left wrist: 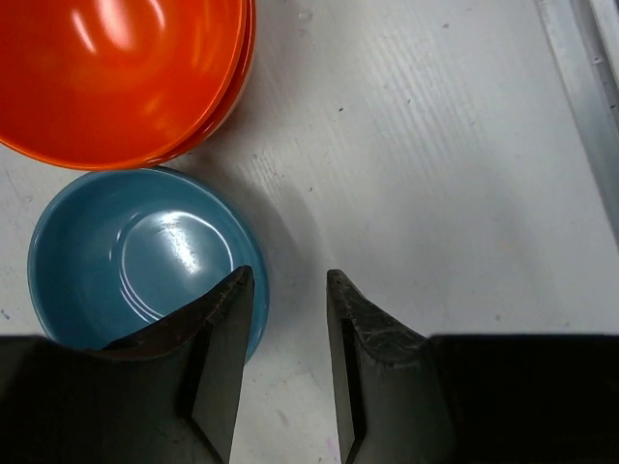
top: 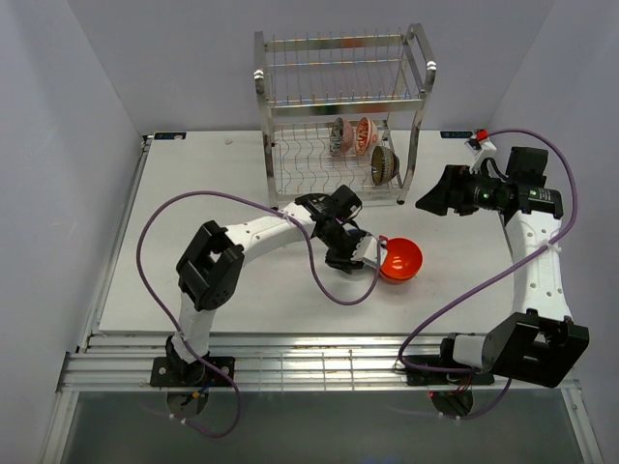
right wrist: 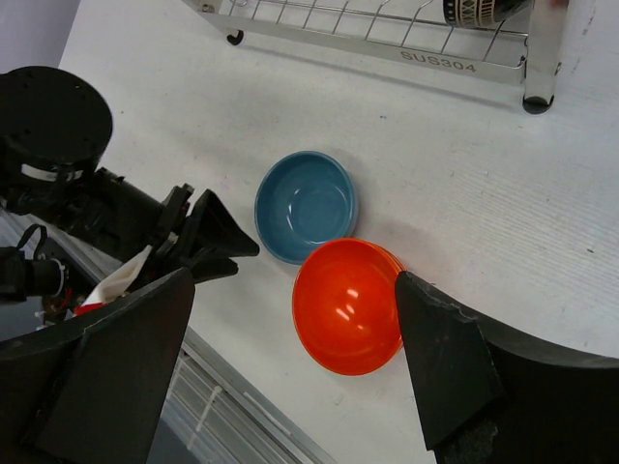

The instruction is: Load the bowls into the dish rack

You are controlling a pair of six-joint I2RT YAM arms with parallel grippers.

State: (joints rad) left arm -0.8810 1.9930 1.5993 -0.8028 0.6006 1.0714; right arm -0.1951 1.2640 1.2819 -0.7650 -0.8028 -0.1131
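Observation:
The blue bowl [left wrist: 135, 256] sits on the white table next to the orange-red bowl [left wrist: 126, 77]. My left gripper [left wrist: 287, 274] is low at the blue bowl's edge. One finger [left wrist: 227, 319] is over the rim and the other stands outside it, with a gap between them. The top view has my left gripper [top: 368, 253] covering the blue bowl, next to the orange-red bowl [top: 401, 259]. The dish rack [top: 338, 106] holds a red-and-white bowl [top: 353, 135] and a brown bowl [top: 384, 164] on its lower tier. My right gripper [top: 430, 200] hovers open and empty, right of the rack.
The right wrist view looks down on the blue bowl [right wrist: 306, 205], the orange-red bowl [right wrist: 346, 304] and the rack's front foot [right wrist: 538, 101]. A purple cable [top: 242, 205] loops over the table by the left arm. The table's front edge has metal rails [top: 319, 362].

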